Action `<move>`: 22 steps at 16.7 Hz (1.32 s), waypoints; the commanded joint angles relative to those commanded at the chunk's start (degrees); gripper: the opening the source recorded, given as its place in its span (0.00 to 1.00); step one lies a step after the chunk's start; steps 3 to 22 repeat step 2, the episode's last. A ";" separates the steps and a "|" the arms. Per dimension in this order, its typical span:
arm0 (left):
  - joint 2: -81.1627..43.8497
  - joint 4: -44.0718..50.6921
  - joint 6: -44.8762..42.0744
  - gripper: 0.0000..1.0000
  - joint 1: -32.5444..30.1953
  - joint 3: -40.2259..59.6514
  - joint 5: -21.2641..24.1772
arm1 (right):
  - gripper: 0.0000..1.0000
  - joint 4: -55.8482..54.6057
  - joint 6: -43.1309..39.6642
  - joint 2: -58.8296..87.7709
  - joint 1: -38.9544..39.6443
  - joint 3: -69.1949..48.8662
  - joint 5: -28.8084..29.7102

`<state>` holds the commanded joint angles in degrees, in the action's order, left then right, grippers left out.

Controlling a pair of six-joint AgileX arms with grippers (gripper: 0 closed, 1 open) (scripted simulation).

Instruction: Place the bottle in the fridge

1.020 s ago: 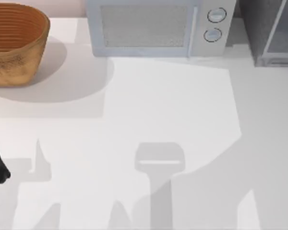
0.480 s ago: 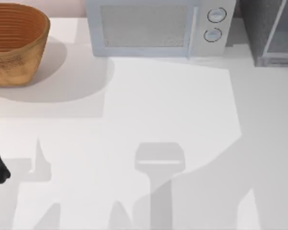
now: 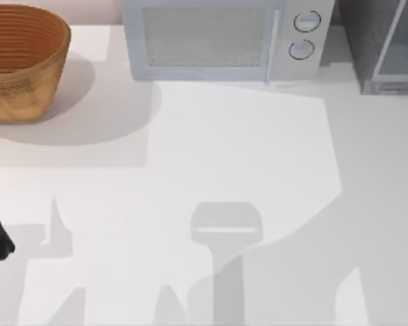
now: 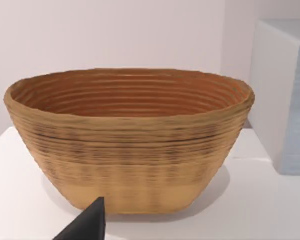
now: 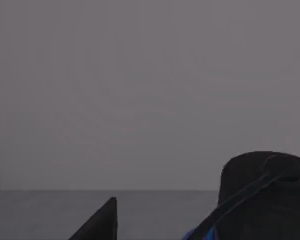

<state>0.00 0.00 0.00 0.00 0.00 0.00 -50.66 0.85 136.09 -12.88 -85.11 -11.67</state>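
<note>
No readable text, label, brand, number or sign appeared on any surface. The light grey box-shaped microwave (image 3: 221, 39) bore two round dials (image 3: 303, 35) without legible markings, and the woven tan wicker basket (image 4: 130, 140) carried no lettering.

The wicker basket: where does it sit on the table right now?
The wicker basket sits at the table's far-left corner in the top view, left of the microwave, apart from it.
</note>
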 joint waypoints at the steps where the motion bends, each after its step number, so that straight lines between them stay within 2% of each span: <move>1: 0.00 0.00 0.00 1.00 0.00 0.00 0.00 | 1.00 0.00 0.00 0.00 0.00 0.00 0.00; 22: 0.00 0.00 0.00 1.00 0.00 0.00 0.00 | 1.00 0.00 0.00 0.00 0.00 0.00 0.00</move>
